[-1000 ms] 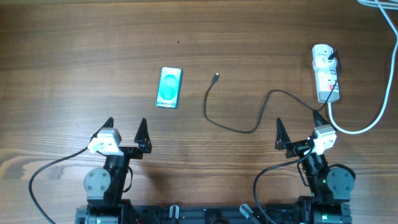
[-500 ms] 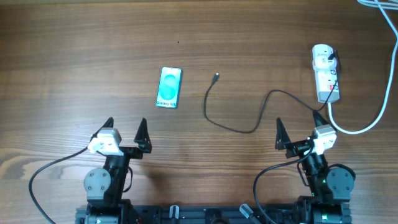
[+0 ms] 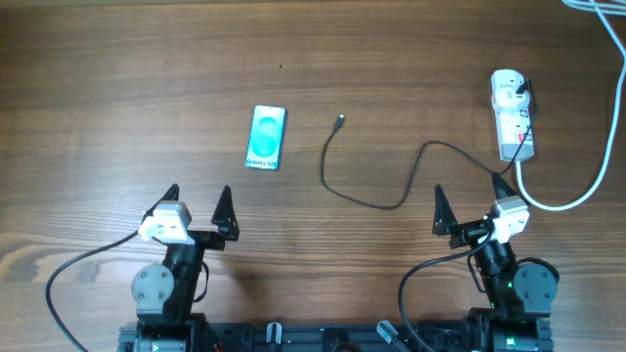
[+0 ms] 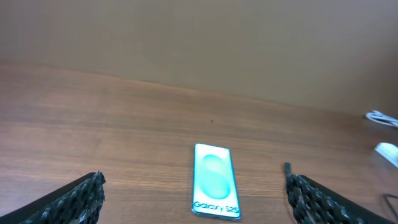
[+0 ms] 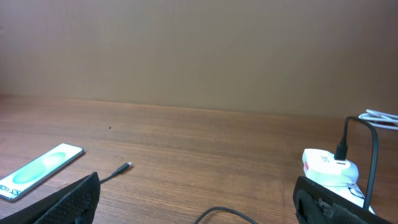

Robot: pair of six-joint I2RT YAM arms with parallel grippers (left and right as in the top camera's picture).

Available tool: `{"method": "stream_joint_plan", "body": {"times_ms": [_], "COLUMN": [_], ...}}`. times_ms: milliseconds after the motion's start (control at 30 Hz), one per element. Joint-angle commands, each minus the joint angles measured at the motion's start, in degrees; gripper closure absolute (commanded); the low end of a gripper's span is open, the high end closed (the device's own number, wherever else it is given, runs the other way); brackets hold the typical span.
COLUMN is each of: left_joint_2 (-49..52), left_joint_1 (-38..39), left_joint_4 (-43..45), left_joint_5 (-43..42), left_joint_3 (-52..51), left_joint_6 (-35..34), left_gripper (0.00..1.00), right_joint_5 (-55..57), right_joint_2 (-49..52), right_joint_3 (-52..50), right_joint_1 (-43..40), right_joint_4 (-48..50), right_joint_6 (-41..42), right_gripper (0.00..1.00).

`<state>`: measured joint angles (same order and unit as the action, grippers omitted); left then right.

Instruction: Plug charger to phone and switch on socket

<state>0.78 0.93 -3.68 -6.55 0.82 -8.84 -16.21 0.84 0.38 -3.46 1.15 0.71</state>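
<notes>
The phone lay face up on the table, apart from the charger, which ran right to the socket with its white cord. The left hand and right hand hovered near the front edge, fingers spread, empty.

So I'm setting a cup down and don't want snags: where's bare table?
Left of the phone the table is bare, also the far strip beyond it. Crowded on the right, where the charger loops toward the socket.

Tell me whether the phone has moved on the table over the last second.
No. The phone lies in the same spot, with the same gap to the left of the charger's plug tip and the socket, in every overhead picture.
</notes>
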Motion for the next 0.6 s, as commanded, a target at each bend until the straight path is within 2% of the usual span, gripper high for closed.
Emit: {"method": "stream_joint_plan", "body": {"times_ms": [0,233,567], "left_joint_2": [-0.61,4.79,27.52], "left_joint_1": [-0.42,-0.42,-0.42], "left_joint_4": [2.10,-3.63,-15.26], "left_joint_5": [-7.52,-9.44,-14.27], "left_joint_3": [-0.20,9.81,32.57], "left_joint_6": [0.87,0.92,1.16], "left_gripper": [0.00,0.00,0.00], "right_joint_5": [0.74,0.74,0.74], "right_joint_2": [-0.04,-0.04,-0.04], "right_joint_3": [-0.09,-0.09,-0.09], "right_joint_1": [0.28,0.28,0.28], "right_joint_4": [0.13,0.13,0.13], "right_joint_6": [-0.68,-0.68,-0.66], "right_gripper": [0.00,0.00,0.00]}}
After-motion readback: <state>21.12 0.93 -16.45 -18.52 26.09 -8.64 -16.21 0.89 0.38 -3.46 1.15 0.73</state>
